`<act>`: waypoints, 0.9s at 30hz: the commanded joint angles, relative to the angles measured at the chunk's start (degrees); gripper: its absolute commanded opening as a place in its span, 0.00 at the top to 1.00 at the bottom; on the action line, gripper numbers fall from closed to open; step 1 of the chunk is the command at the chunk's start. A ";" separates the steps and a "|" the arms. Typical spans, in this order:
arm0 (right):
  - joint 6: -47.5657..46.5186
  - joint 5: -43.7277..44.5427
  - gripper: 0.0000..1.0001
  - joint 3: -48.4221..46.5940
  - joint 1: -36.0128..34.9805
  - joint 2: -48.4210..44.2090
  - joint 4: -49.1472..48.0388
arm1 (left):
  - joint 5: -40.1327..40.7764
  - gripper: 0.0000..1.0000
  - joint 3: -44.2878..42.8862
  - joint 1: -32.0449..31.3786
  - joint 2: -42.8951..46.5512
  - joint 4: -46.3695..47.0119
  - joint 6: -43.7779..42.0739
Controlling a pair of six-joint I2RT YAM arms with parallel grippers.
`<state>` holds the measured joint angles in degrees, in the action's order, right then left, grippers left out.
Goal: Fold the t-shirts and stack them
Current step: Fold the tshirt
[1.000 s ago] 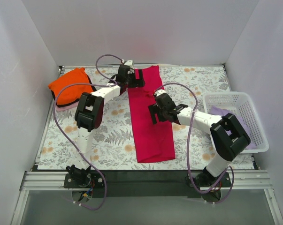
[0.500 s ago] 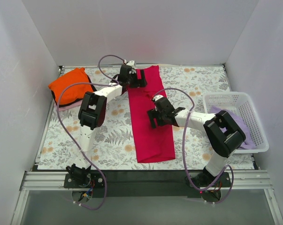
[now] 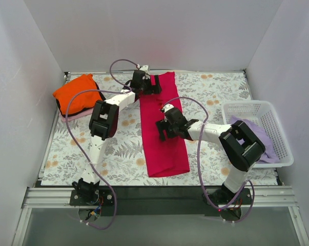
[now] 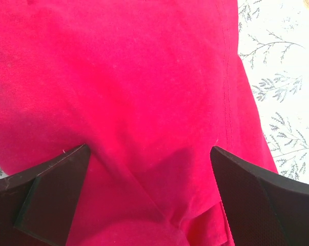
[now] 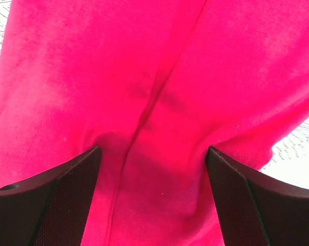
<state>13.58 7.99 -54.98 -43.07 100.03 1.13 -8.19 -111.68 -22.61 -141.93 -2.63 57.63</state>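
Note:
The crimson-magenta t-shirt (image 3: pixel 167 154) lies as a long folded strip down the middle of the table. My left gripper (image 3: pixel 151 85) is open, set down on its far end; the left wrist view shows the gripper (image 4: pixel 149 200) with crimson cloth (image 4: pixel 144 77) between the wide-apart fingers (image 4: pixel 46 200). My right gripper (image 3: pixel 163 129) is open on the strip's middle; in its wrist view the gripper (image 5: pixel 151 200) straddles a fold line in the cloth (image 5: pixel 118 61). The orange t-shirt (image 3: pixel 77 95) lies folded on the pale pink one (image 3: pixel 68 117) at far left. The lavender t-shirt (image 3: pixel 259 137) lies in the basket.
A white lattice basket (image 3: pixel 249 108) stands at the right edge of the table. The table has a floral cover (image 3: pixel 118 146). White walls close in the left, back and right sides. Purple cables loop over both arms.
My right gripper has slid left and slightly nearer along the crimson strip, and the strip's near end has shifted a little left. The left gripper has stayed at the far end.

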 commanded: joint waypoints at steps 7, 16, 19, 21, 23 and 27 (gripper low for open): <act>2.76 -4.04 0.26 1.72 -0.88 1.84 2.83 | -1.40 0.02 -4.34 0.64 -1.77 -2.55 -1.29; 3.73 2.99 0.26 2.77 -0.88 -1.67 8.28 | -1.22 0.02 -6.53 0.73 -0.37 -2.99 -2.52; 3.91 4.05 0.25 3.56 -0.88 -3.25 8.81 | -2.01 0.02 -6.45 0.73 1.73 -3.08 -2.43; 3.91 4.49 0.24 3.74 -0.88 -3.70 8.98 | -2.01 0.02 -5.66 0.64 3.05 -3.17 -2.43; 3.30 4.93 0.24 3.57 -0.88 -4.23 8.89 | -1.92 0.02 -3.12 0.46 6.04 -2.82 -2.61; 1.36 7.21 0.23 2.34 -0.79 -6.86 8.81 | 0.62 0.02 6.88 -0.41 18.57 0.43 -2.52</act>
<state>15.75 12.67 -52.62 -43.64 96.27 6.46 -8.95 -108.88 -22.46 -137.45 -4.54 55.88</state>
